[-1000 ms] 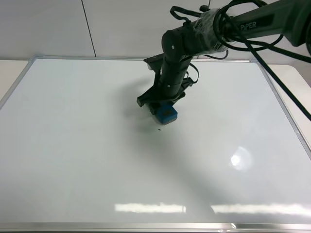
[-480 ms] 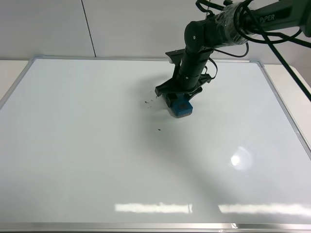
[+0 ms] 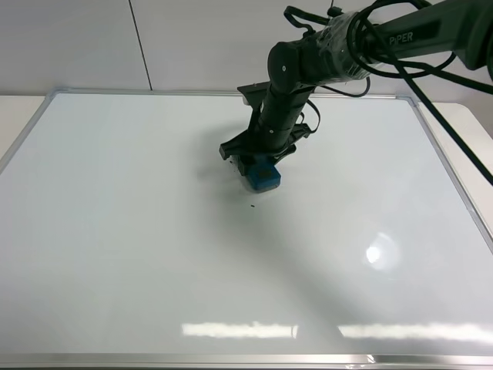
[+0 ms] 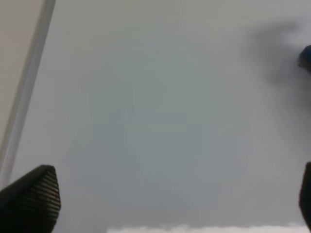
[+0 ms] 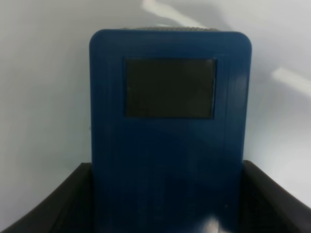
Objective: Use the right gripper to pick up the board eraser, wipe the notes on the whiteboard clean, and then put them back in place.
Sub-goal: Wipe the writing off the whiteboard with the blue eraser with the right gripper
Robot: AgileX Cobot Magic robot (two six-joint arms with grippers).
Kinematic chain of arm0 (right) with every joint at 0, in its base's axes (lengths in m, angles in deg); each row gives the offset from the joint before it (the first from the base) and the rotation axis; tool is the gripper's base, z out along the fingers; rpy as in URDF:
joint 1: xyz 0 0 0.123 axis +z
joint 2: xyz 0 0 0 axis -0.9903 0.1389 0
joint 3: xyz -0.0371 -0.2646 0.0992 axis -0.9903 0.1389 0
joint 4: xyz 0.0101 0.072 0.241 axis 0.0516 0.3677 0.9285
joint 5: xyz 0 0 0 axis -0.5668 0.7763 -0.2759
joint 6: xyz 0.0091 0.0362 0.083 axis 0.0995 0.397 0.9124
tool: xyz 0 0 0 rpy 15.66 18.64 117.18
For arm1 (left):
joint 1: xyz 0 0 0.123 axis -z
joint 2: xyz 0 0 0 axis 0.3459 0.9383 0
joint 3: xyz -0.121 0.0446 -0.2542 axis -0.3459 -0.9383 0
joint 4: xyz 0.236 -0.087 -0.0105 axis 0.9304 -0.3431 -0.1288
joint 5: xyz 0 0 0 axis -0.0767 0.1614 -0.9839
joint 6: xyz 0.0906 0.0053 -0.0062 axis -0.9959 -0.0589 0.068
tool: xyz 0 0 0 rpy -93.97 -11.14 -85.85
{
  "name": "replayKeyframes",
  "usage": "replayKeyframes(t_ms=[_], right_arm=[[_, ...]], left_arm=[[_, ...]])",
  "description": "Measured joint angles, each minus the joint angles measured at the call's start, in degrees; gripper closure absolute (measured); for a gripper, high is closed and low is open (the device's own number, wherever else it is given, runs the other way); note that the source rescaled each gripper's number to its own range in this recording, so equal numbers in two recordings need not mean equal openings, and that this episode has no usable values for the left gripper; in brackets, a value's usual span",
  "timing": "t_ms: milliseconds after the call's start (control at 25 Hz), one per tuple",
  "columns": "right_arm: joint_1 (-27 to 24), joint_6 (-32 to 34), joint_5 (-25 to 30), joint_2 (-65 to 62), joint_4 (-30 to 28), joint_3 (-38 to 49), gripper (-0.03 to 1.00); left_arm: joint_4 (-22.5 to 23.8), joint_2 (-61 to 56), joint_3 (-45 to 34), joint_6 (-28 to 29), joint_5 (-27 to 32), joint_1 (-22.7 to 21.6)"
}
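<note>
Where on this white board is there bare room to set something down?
The whiteboard is bare along its left frame, near frame and right side. Crowded only upper middle: the right end effector holds the board eraser, a black speck beside it.

Pale wall (image 3: 69, 38) w/ dark vertical seam (image 3: 139, 42) behind, white tabletop (image 3: 11, 116) at L & R edges.

The whiteboard (image 3: 139, 254) lay flat, its glossy white face ringed by a thin silver frame (image 3: 231, 359), on a pale table (image 3: 14, 116) that showed only past the board's far corners. On the board, a little beyond its middle toward the far edge, sat the board eraser (image 3: 264, 178), a small blue block. Near it, on the near side, was one tiny black speck of the notes (image 3: 254, 205).
</note>
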Motion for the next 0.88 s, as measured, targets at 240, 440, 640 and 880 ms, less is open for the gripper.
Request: replayKeyframes(t_ms=[240, 440, 640, 880], right_arm=[[2.50, 0.95, -0.48, 0.65, 0.44, -0.85, 0.95], [4.44, 1.00, 5.23, 4.65, 0.46, -9.31, 0.95], [6.32, 1.71, 6.63, 6.90, 0.32, -13.72, 0.95], [6.49, 3.64, 7.20, 6.96, -2.27, -13.97, 0.95]], left_arm=[[0.00, 0.00, 0.00, 0.00, 0.00, 0.00], [0.00, 0.00, 0.00, 0.00, 0.00, 0.00], [0.00, 0.00, 0.00, 0.00, 0.00, 0.00], [0.00, 0.00, 0.00, 0.00, 0.00, 0.00]])
